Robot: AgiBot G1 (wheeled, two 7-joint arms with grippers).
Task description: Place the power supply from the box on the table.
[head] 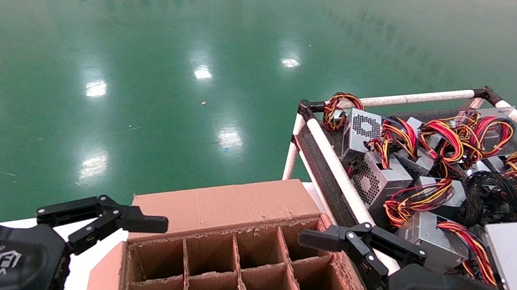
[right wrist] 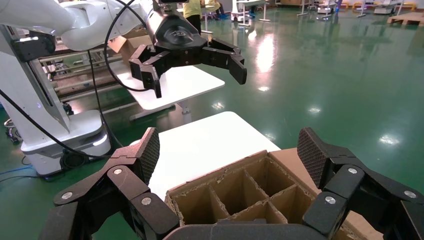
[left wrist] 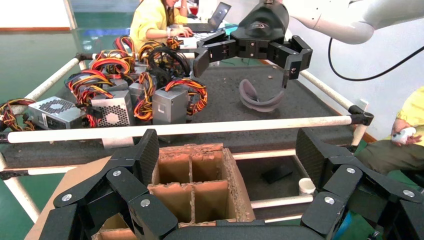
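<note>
Above the box (head: 245, 265), both grippers are hanging with jaws spread wide and gripping nothing: the left gripper (head: 101, 224) at the carton's 9 o'clock edge, the right gripper (head: 359, 246) at its 3 o'clock edge, near the white pipe rail (head: 338, 171). Between them the ragged dividers are leaving the visible square cells open and empty, with the flap (head: 227, 204) lying flat toward 12 o'clock. At 2 o'clock, the table (left wrist: 280, 107) is showing bare dark felt toward its near end, while grey power supplies (head: 383, 178) with looped red, yellow and black wires are crowding the far end, just inside the rail. A white tabletop (right wrist: 200, 145) is sitting beside the carton.
</note>
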